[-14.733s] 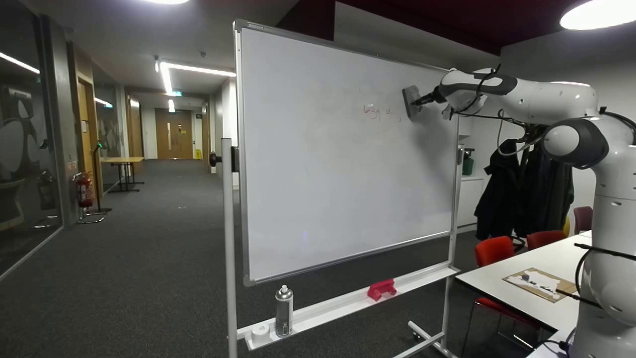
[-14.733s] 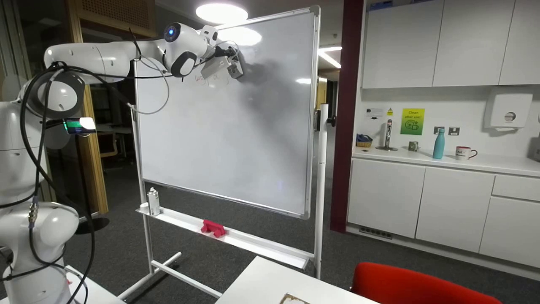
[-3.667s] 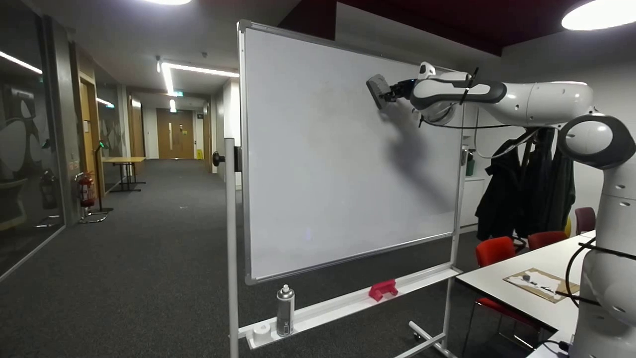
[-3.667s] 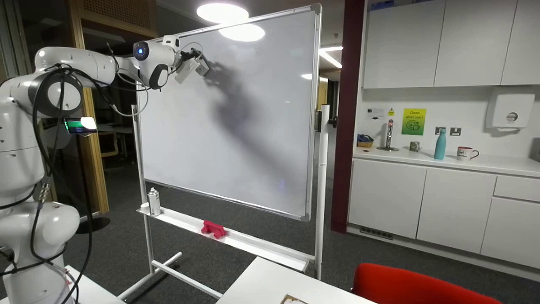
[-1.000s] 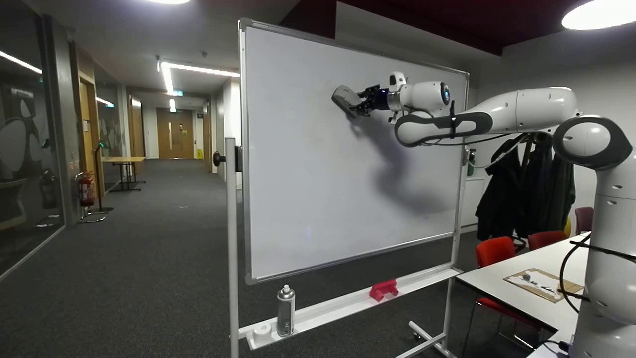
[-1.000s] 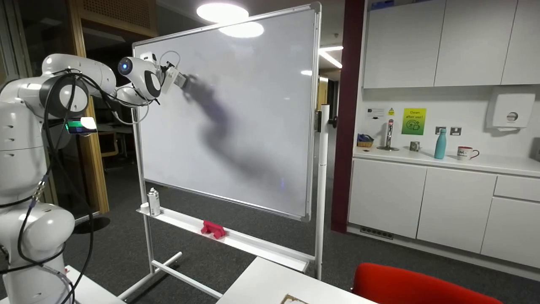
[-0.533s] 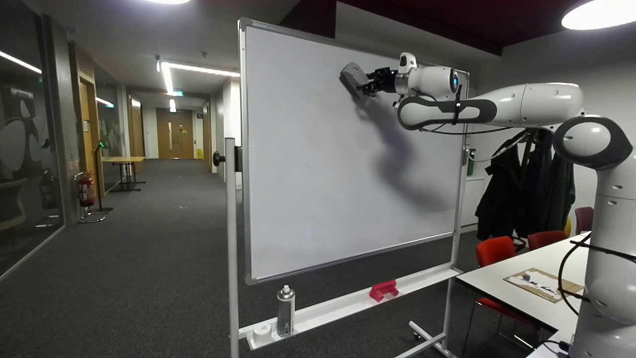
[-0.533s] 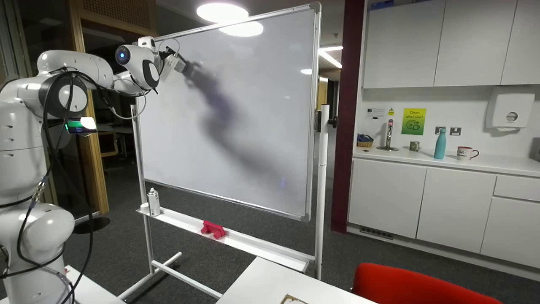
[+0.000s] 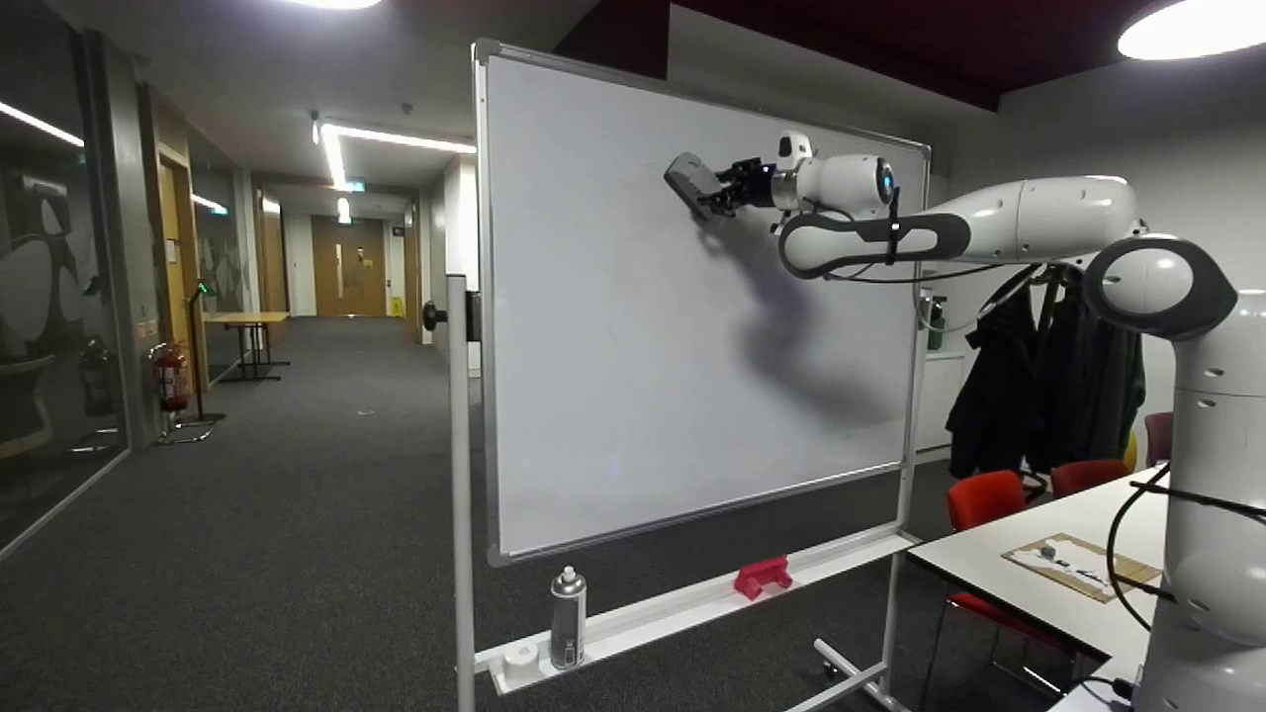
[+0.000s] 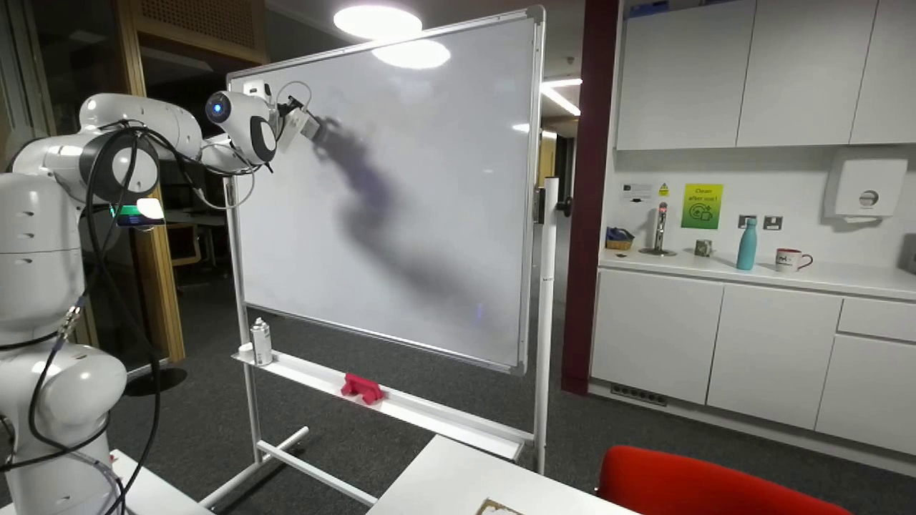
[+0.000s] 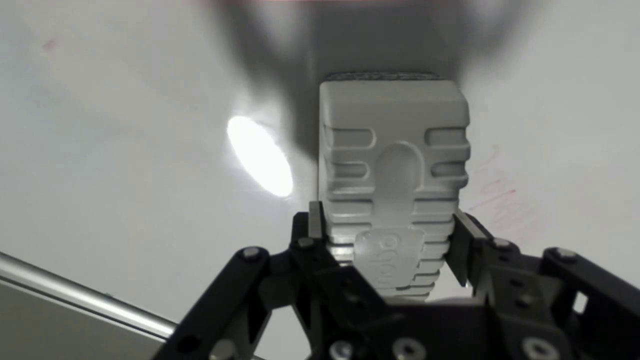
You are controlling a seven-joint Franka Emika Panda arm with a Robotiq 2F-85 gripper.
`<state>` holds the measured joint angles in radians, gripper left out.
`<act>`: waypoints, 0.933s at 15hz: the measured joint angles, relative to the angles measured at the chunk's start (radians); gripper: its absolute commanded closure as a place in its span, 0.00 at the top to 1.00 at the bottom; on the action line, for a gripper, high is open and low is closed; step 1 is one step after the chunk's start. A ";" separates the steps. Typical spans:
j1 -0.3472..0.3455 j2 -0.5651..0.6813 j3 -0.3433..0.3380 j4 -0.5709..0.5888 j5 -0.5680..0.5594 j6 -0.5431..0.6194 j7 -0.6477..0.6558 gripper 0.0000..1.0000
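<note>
One metal edge [image 11: 90, 296], lower left in the wrist view, could snag a leftward drift. At centre, the claw [image 11: 389, 222] clamps the lower part of the eraser [image 11: 395, 110], against or just off the whiteboard [image 11: 150, 220]; it could twist loose if its upper end catches.

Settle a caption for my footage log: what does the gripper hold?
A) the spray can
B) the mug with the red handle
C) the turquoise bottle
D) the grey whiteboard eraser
D: in the wrist view the gripper has its jaws closed against both sides of the ribbed grey whiteboard eraser, while the spray can stands on the tray below the whiteboard.
</note>
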<state>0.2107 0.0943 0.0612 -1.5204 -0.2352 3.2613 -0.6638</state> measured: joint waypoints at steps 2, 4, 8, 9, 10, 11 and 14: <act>0.000 -0.002 0.004 -0.035 -0.043 0.019 -0.009 0.34; -0.003 -0.005 0.006 -0.071 -0.119 0.030 0.002 0.34; -0.003 -0.006 0.012 -0.133 -0.208 0.059 0.003 0.34; -0.003 -0.006 0.014 -0.137 -0.218 0.060 0.003 0.34; -0.003 -0.006 0.015 -0.137 -0.222 0.060 0.003 0.34; -0.003 -0.007 0.015 -0.137 -0.223 0.060 0.007 0.34; -0.003 -0.008 0.019 -0.132 -0.217 0.060 0.071 0.34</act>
<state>0.2075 0.0867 0.0806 -1.6528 -0.4520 3.3208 -0.5923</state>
